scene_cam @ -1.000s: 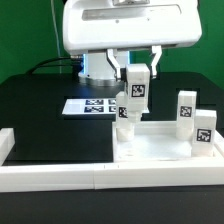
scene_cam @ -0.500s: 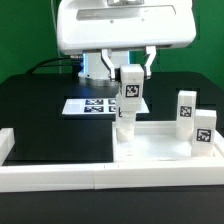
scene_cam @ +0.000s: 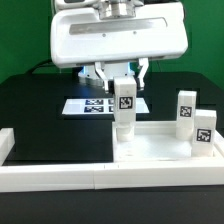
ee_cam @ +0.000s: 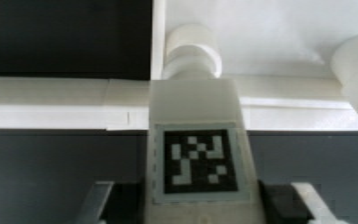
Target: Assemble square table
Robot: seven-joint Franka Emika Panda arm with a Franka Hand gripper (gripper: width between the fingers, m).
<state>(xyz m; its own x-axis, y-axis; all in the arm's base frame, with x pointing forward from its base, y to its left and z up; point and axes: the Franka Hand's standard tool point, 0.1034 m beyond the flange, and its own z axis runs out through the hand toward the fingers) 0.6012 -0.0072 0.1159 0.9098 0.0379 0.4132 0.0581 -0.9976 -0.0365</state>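
I count four legs. One leg (scene_cam: 124, 108) is held upright in the air above the square top (scene_cam: 160, 148), in front of the leg at the corner nearest to the marker board (scene_cam: 98, 105), and its long axis goes straight up and down. Its tag faces the exterior camera. The gripper (scene_cam: 123, 78) is just above this leg, with one finger (scene_cam: 103, 72) on each side of the leg's upper end. In the wrist view the leg (ee_cam: 197, 140) fills the space between the two fingers (ee_cam: 105, 200), so the gripper pinches it. Below the tag (ee_cam: 197, 160) I see the rounded foot of the leg against the rim of the square top (ee_cam: 69, 100).

Two other legs (scene_cam: 194, 124) stand upright together at the far side of the square top, well apart from the held leg, on the exterior view's right. Their tags also face the camera.

The long white wall (scene_cam: 60, 170) runs in front of the square top.
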